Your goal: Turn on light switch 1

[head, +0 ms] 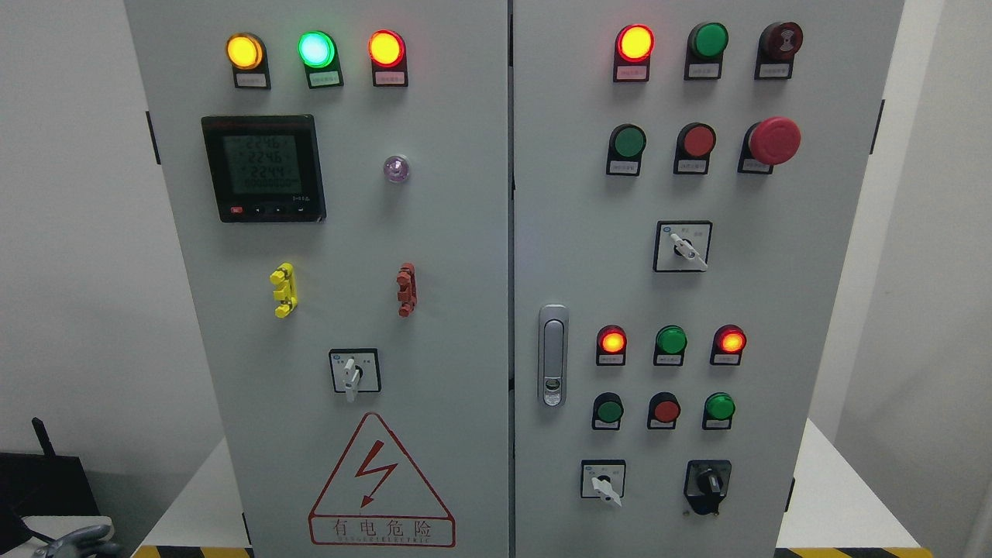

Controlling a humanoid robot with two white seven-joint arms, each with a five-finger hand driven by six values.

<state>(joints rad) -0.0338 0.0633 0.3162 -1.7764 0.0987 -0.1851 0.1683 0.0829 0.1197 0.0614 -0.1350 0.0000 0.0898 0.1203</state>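
The cabinet filled almost the whole head view, two grey doors side by side, and nothing had yet reached it. Only a grey part of the left hand showed, low in the bottom left corner and well apart from every control; too little of it was visible to tell whether it was open or closed. The right hand was out of view.

The step in hand appeared to be the approach. Doing it well would likely mean settling on the right control first, since the labels under the buttons were too small to read and nothing marked which one was switch 1. The arm would then need to rise and travel a long way, keeping clear of the red mushroom button and the door latch, and meet the knob squarely so that a turn did not slip.

The likeliest candidates were the rotary selectors. On the left door, the white-handled selector sat above the warning triangle, its handle pointing down. On the right door, an upper selector pointed down and right, a lower white selector did likewise, and a black selector sat just beside it
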